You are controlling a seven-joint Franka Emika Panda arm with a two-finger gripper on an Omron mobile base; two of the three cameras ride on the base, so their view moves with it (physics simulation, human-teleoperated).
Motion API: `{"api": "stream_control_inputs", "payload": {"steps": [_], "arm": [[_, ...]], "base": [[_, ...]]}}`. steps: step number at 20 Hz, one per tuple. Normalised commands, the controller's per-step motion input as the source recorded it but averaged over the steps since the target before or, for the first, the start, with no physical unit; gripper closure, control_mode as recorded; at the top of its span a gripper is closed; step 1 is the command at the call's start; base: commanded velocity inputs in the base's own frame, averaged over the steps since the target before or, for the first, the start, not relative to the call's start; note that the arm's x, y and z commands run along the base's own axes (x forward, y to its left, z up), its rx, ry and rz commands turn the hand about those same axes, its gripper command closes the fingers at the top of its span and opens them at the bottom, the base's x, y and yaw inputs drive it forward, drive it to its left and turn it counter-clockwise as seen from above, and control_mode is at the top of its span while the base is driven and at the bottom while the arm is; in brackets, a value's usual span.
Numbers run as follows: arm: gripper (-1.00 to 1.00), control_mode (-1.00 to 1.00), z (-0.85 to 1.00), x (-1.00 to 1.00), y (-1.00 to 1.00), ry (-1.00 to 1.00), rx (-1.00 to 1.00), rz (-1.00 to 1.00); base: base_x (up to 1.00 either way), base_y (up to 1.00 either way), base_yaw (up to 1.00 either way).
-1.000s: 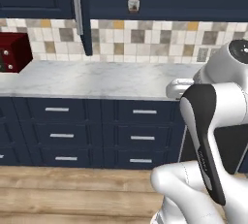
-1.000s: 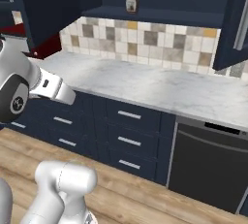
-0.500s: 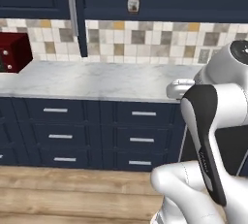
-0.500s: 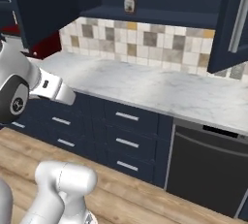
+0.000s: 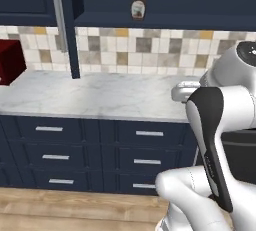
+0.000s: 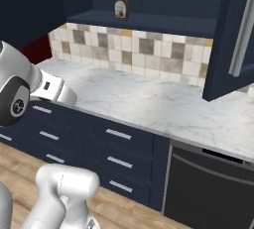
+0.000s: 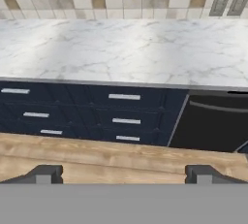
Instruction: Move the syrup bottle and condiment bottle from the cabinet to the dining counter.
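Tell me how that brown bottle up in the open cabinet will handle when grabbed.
The syrup bottle looks rigid, so it probably won't flex. It stands upright, tall with a narrow neck, so a nudge near the top could tip it. Its smooth rounded body may slip or roll if dropped.

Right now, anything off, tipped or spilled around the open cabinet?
Nothing stands out. The syrup bottle stands upright on the open cabinet shelf, doors swung wide. No spill shows on the marble worktop below. The gripper has its jaws open and holds nothing.
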Motion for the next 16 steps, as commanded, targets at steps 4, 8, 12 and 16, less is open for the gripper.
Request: {"api": "stream_control_inputs", "payload": {"steps": [4,8,12,16], "arm": [[-1.0,1.0,0.0,0.0,0.0,0.0,0.0,0.0],[-1.0,1.0,0.0,0.0,0.0,0.0,0.0,0.0],[-1.0,1.0,0.0,0.0,0.0,0.0,0.0,0.0],[-1.0,1.0,0.0,0.0,0.0,0.0,0.0,0.0]], "base": [[0.49,-0.31,0.04],[0.19,-0.39,0.11],[0.13,-0.47,0.2],[0.26,-0.39,0.17]]}}
